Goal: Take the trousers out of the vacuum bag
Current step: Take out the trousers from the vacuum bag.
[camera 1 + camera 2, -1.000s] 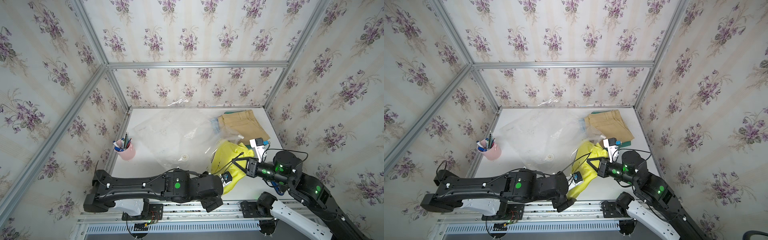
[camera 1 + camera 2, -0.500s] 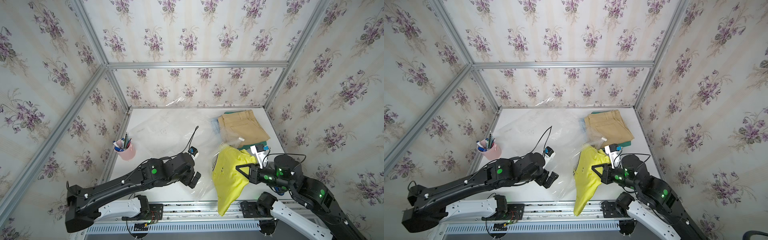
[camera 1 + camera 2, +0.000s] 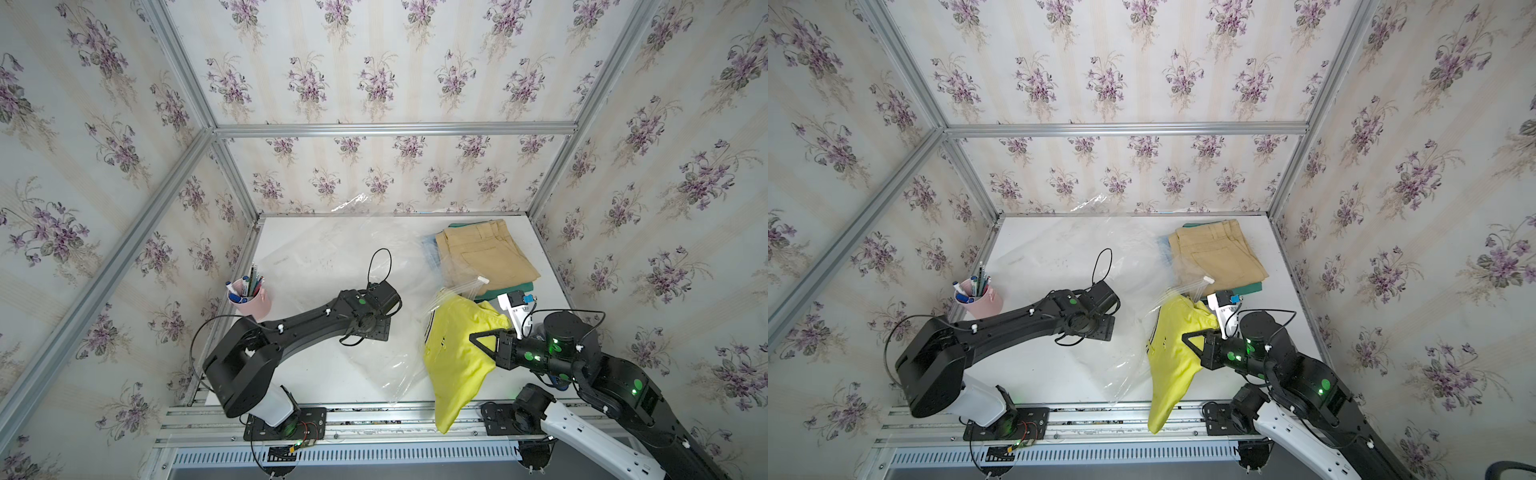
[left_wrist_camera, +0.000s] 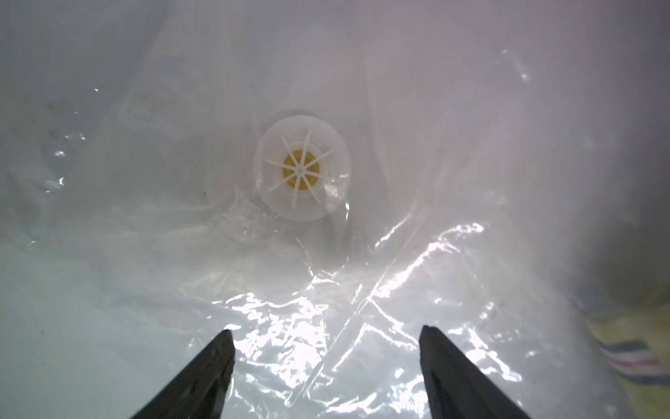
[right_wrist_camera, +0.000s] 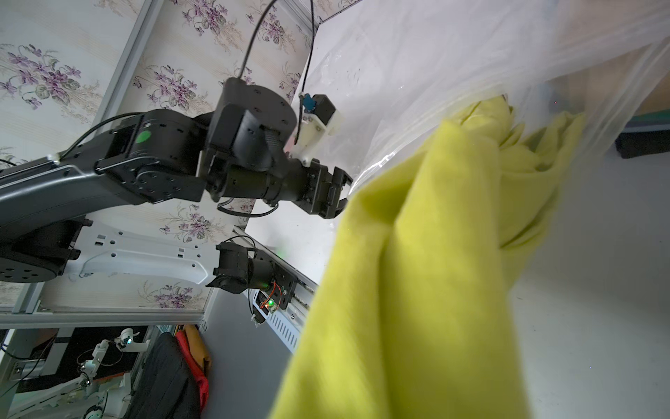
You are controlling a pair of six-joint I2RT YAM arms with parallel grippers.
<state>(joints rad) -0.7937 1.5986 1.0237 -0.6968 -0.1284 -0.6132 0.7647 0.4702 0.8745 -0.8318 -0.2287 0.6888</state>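
Observation:
The bright yellow trousers (image 3: 457,361) (image 3: 1169,370) hang from my right gripper (image 3: 478,338), which is shut on them; the cloth (image 5: 435,254) hides its fingers in the right wrist view. Their lower end drapes over the table's front edge. Their upper end lies at the zip-seal mouth of the clear vacuum bag (image 3: 332,257) (image 3: 1054,253). My left gripper (image 4: 326,330) points down at the bag's plastic (image 4: 362,283), open and empty, just short of the round white valve (image 4: 302,167). Khaki trousers (image 3: 482,253) lie on a teal pair (image 3: 513,289) at the back right.
A pink cup of pens (image 3: 249,297) stands at the table's left edge. The metal rail (image 3: 353,415) with both arm bases runs along the front. Papered walls close in the left, back and right sides.
My left arm has swung from the front right, beside the yellow trousers, back over the middle of the bag. The right gripper has hardly moved, and the yellow trousers now hang unfolded.

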